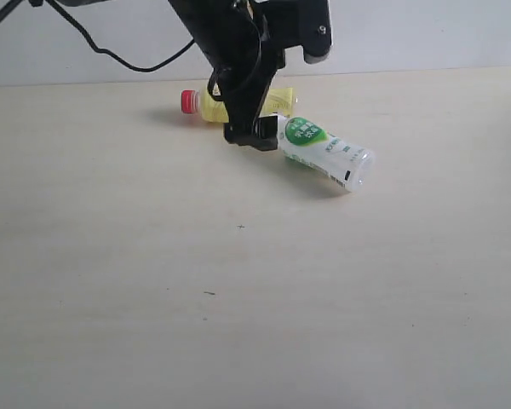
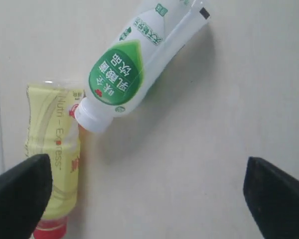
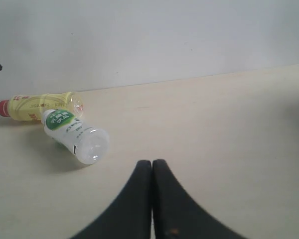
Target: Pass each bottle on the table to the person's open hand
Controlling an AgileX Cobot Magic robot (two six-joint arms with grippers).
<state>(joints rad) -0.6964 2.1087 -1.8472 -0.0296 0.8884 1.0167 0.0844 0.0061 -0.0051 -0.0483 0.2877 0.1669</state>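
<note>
Two bottles lie on their sides on the pale table. The white bottle with the green label has its neck next to the yellow bottle with the red cap. My left gripper hangs well above the table, near the spot where the two meet, jaws wide open and empty. The right gripper is shut and empty, well away from the bottles and out of the exterior view. The clear bottles and the person's hand are out of view.
A pale wall rises just behind the table's far edge, close behind the yellow bottle. A black cable loops down from the left arm at the back left. A few tiny dark specks mark the tabletop.
</note>
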